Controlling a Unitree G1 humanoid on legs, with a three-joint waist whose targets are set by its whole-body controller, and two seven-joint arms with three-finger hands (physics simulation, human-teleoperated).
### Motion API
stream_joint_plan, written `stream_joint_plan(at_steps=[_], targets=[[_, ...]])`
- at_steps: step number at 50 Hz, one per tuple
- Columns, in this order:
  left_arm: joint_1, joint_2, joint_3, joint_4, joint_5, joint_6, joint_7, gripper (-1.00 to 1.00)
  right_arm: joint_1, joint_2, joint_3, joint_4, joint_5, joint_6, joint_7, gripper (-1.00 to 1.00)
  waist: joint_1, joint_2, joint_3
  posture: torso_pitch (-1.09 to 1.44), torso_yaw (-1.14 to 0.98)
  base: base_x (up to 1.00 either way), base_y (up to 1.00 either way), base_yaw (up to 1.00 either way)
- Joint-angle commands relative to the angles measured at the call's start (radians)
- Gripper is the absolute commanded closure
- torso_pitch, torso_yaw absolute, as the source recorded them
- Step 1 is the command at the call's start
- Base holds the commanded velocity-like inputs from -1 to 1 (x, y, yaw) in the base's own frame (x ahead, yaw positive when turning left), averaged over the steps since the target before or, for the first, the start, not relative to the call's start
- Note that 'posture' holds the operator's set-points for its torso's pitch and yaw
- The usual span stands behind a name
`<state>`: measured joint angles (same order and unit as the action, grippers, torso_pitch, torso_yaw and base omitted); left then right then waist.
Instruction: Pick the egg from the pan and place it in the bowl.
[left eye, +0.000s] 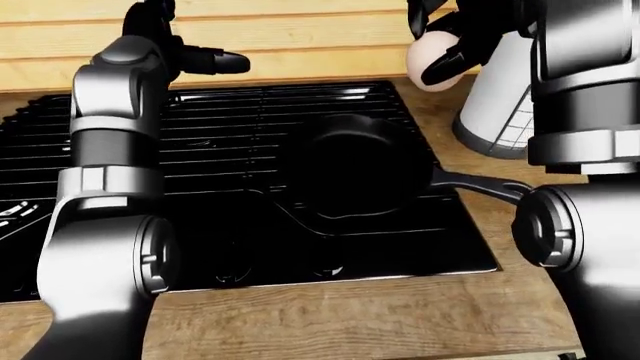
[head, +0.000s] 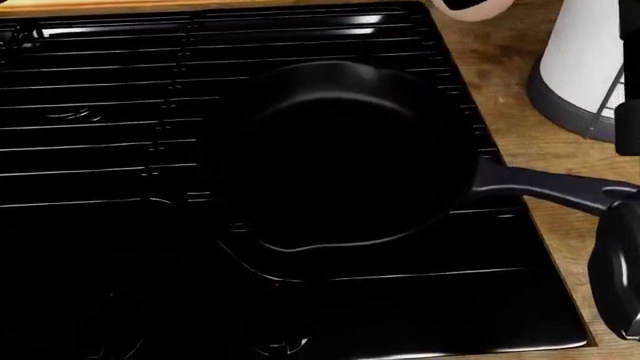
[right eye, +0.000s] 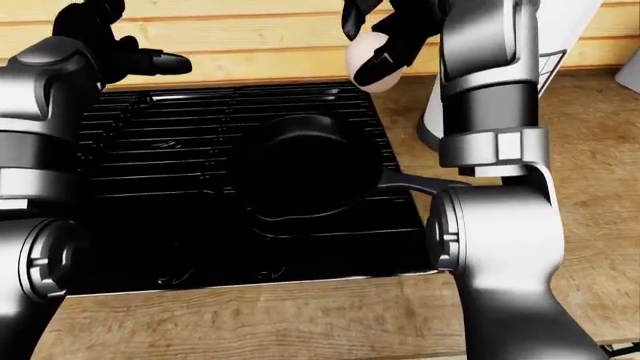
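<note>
Above the stove (left eye: 200, 187), egg (left eye: 432, 64) gripped by right robot hand (left eye: 455, 45), long axis upright

My dark fingers (left eye: 447, 66) cover part of the egg (left eye: 428, 56). The head view's top edge crops it. The white container (left eye: 500, 105) sits half-hidden behind my right arm.

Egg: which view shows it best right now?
The left-eye view: the egg shows large there, held in the right hand with dark fingers across it. The right-eye view shows the same grasp about as large. The head view catches only its bottom edge at the top border.
</note>
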<state>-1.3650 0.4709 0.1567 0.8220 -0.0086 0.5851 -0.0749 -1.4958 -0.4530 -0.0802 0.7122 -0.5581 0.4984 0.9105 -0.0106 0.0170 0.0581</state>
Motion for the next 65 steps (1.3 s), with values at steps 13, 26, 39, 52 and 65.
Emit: stream_joint_plan(at_steps=[13, 26, 39, 52, 65], targets=[[-0.035, 0.014, 0.008, -0.094, 0.003, 0.007, 0.0, -1.0, -0.022, -0.012, -0.001, -0.037, 0.024, -0.023, -0.019, 1.0, 0.003, -0.057, -0.098, 0.0, 0.0, -0.03, 0.2, 0.0], [-0.037, 0.009, 0.004, -0.09, 0.009, 0.001, 0.001, -1.0, -0.003, -0.013, 0.001, -0.049, 0.025, -0.024, -0.009, 1.0, -0.002, 0.074, -0.045, 0.0, 0.0, -0.1, 0.46, 0.0], [-0.04, 0.014, 0.006, -0.098, 0.012, 0.008, -0.005, -1.0, -0.016, -0.005, 0.005, -0.034, 0.02, -0.036, -0.007, 1.0, -0.009, 0.002, -0.002, 0.0, 0.0, -0.02, 0.08, 0.0], [-0.038, 0.007, 0.005, -0.11, 0.012, 0.014, -0.003, -1.0, -0.008, -0.01, 0.002, -0.049, 0.017, -0.028, -0.007, 1.0, 0.019, -0.076, -0.064, 0.0, 0.0, 0.0, 0.14, 0.0], [-0.037, 0.006, 0.005, -0.115, 0.01, 0.018, -0.001, -1.0, -0.001, -0.013, 0.0, -0.059, 0.024, -0.024, 0.001, 1.0, -0.029, 0.04, -0.035, 0.0, 0.0, 0.0, 0.16, 0.0]])
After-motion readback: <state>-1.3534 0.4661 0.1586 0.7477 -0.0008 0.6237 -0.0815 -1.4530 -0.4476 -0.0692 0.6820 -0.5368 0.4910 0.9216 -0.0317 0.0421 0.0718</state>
